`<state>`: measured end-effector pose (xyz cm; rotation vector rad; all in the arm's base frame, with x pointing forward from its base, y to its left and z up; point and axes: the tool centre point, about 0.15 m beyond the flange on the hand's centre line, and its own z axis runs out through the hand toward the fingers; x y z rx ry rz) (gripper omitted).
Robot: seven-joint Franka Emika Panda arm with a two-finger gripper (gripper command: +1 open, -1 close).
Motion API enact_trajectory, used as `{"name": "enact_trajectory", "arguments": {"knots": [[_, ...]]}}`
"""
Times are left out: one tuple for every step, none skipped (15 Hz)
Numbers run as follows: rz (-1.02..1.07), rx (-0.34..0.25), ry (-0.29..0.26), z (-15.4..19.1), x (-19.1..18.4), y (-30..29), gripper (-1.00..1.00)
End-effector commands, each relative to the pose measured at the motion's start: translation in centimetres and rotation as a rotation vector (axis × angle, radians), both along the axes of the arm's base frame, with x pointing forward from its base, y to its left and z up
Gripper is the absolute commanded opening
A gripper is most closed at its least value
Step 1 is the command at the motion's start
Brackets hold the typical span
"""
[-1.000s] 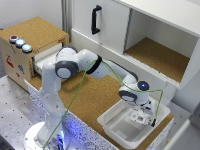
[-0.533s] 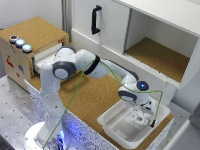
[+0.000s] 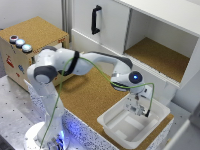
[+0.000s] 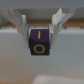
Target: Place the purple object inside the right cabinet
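Note:
The purple object [image 4: 39,42], a cube with yellow markings, sits between my gripper's [image 4: 39,31] two fingers, which press against its sides. In the exterior view my gripper [image 3: 140,107] is raised above a white bin [image 3: 112,120], and the arm hides the cube there. The right cabinet [image 3: 160,57] stands open behind the bin, with white walls and a brown cork floor, and nothing shows inside it.
A white door with a black handle [image 3: 96,20] is shut at the cabinet's left. A cork-topped box with coloured buttons [image 3: 35,37] stands at the exterior view's left. A cork counter [image 3: 90,92] lies between the box and the bin.

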<state>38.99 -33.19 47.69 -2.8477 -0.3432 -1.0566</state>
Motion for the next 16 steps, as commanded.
{"name": "enact_trajectory", "arguments": {"knots": [[-0.015,0.003,-0.036,4.9,8.3,4.2,-1.0],[-0.015,0.003,-0.033,5.2,10.0,4.8,-1.0],[-0.024,-0.006,-0.032,5.3,11.6,5.3,-1.0],[-0.044,-0.013,-0.033,5.1,13.4,5.7,-1.0],[-0.049,-0.011,-0.035,4.9,14.7,6.0,-1.0],[-0.054,-0.018,-0.043,4.6,15.9,6.4,-1.0],[-0.054,-0.029,-0.038,4.4,17.0,6.7,-1.0],[-0.059,-0.038,-0.035,4.2,18.3,7.0,-1.0],[-0.067,-0.039,-0.035,3.9,19.6,7.2,-1.0],[-0.065,-0.026,-0.026,3.7,20.6,7.2,-1.0],[-0.08,-0.016,-0.018,3.5,21.8,7.0,-1.0],[-0.078,-0.001,-0.004,3.2,22.9,7.0,-1.0],[-0.078,-0.029,-0.01,3.0,23.9,7.3,-1.0],[-0.08,-0.037,-0.008,2.9,24.7,7.5,-1.0],[-0.084,-0.036,0.007,2.5,26.1,7.7,-1.0],[-0.088,-0.047,0.017,2.2,26.7,7.8,-1.0]]}}
